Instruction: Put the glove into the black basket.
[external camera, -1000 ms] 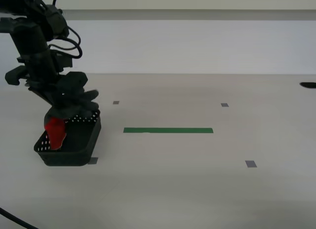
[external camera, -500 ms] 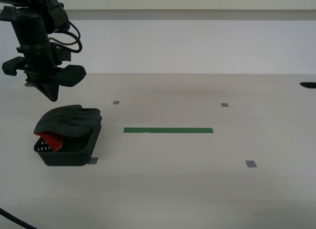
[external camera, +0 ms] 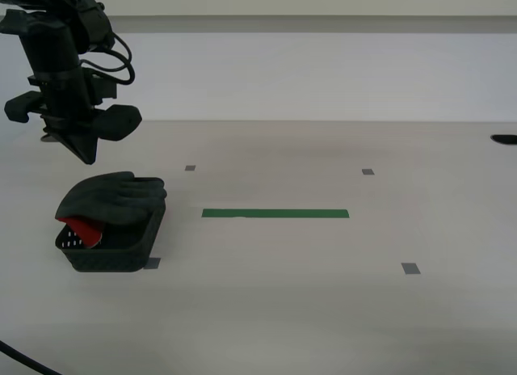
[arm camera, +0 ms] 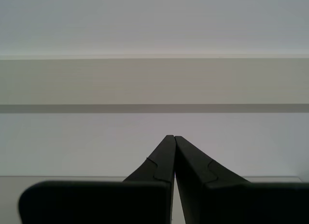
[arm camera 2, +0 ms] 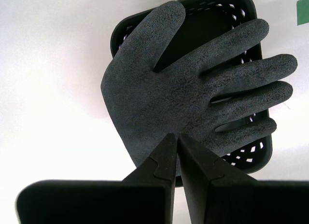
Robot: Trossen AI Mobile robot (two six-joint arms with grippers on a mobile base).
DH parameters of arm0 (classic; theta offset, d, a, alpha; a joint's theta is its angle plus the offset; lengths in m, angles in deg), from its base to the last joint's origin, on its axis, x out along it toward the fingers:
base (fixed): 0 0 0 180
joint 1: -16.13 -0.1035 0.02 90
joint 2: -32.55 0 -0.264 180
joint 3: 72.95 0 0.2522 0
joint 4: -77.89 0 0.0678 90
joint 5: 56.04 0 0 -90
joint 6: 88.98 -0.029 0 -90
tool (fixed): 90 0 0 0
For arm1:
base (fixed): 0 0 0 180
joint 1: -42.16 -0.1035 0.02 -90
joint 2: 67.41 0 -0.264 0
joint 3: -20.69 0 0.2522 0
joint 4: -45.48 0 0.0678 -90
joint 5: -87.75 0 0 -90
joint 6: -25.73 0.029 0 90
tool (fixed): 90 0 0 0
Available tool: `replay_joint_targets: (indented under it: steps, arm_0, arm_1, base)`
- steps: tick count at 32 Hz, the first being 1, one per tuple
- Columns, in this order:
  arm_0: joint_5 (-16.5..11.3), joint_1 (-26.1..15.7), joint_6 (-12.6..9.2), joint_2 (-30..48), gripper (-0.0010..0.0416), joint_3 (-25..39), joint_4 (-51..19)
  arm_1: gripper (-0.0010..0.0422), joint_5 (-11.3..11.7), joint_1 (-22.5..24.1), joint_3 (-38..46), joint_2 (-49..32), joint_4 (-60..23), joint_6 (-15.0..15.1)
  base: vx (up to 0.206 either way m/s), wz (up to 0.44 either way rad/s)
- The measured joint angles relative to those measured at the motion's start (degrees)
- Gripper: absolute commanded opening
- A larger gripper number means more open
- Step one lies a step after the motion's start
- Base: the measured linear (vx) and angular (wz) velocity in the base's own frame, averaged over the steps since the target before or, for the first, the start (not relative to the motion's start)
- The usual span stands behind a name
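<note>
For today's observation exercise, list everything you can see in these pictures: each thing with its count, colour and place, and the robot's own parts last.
glove: one, dark grey with red cuff, lying across the top of the basket, fingers spread over its rim.
black basket: one, black with small holes, on the table at the exterior view's left.
green tape strip: one, green, flat on the table near the middle.
grey tape squares: four in view, grey, scattered on the table; one sits at the basket's corner.
table: one, off-white.
dark object: one, at the table's far edge on the exterior view's right; cannot tell what.
my second gripper: black, shut, empty, above the glove.
my first gripper: black, shut, facing a pale wall.
</note>
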Motion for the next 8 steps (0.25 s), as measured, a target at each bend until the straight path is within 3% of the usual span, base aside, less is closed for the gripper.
replay_joint_targets:
  steps: [8]
  arm_0:
    - [0.0, 0.0, 0.0, 0.0, 0.0001, 0.0, 0.0]
  arm_1:
    - [0.0004, 0.0, 0.0, 0.0, 0.0, 0.2, 0.0]
  base:
    - [0.0, 0.0]
